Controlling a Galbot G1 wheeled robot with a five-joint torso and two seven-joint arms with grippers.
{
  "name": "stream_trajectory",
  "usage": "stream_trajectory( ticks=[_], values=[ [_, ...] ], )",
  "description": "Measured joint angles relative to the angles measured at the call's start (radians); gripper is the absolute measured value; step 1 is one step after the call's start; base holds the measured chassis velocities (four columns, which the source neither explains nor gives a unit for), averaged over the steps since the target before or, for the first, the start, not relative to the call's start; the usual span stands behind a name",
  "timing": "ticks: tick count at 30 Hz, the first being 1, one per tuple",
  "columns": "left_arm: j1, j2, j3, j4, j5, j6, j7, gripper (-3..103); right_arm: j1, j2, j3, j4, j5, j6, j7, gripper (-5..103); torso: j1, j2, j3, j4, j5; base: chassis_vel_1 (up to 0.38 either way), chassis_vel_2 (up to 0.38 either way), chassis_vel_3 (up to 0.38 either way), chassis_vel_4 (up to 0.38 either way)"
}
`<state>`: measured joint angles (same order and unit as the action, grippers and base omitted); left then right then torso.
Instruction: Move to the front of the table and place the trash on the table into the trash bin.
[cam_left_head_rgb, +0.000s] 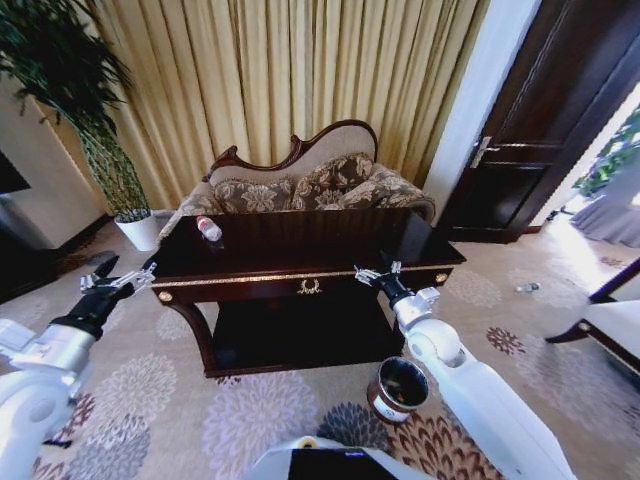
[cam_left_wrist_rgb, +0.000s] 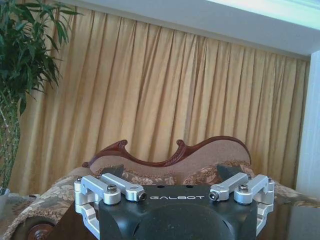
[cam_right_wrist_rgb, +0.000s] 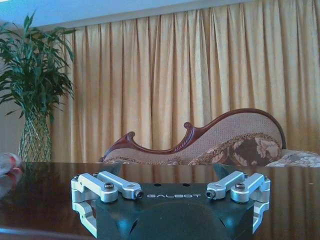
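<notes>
Dark-brown table (cam_left_head_rgb: 300, 250); both grippers (cam_left_head_rgb: 118, 278) (cam_left_head_rgb: 377, 271) spread wide.

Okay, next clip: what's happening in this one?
The robot stands in front of the table, holding nothing. Its left gripper hangs off the table's left front corner and its right gripper sits at the front edge near the right end, both open. A small pale, crumpled-looking item with a red bit lies on the tabletop's left rear part. The trash bin stands on the carpet beside the right arm.

Trash (cam_left_head_rgb: 209, 229) on table (cam_left_head_rgb: 300, 250) rear left, sofa (cam_left_head_rgb: 300, 185) behind table, trash bin (cam_left_head_rgb: 398, 388) on floor before it, right.
</notes>
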<state>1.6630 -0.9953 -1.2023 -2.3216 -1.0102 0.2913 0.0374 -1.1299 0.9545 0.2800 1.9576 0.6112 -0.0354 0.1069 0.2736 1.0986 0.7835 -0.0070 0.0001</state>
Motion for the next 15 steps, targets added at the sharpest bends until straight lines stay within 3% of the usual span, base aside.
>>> stream_trajectory(
  ticks=[7,15],
  values=[
    [0.004,-0.006,-0.002,0.006,0.000,0.000,0.001,100,-0.004,0.001,-0.008,0.001,-0.004,-0.002,0.000,100,0.000,0.000,0.000,0.0001,-0.0002,-0.145,0.141,0.137,-0.140],
    [0.001,-0.006,-0.001,0.007,0.000,0.001,0.002,100,-0.003,0.001,-0.022,0.002,-0.009,-0.006,-0.004,100,-0.001,0.001,-0.001,0.0001,-0.0002,-0.013,0.015,0.013,-0.021]
  ],
)
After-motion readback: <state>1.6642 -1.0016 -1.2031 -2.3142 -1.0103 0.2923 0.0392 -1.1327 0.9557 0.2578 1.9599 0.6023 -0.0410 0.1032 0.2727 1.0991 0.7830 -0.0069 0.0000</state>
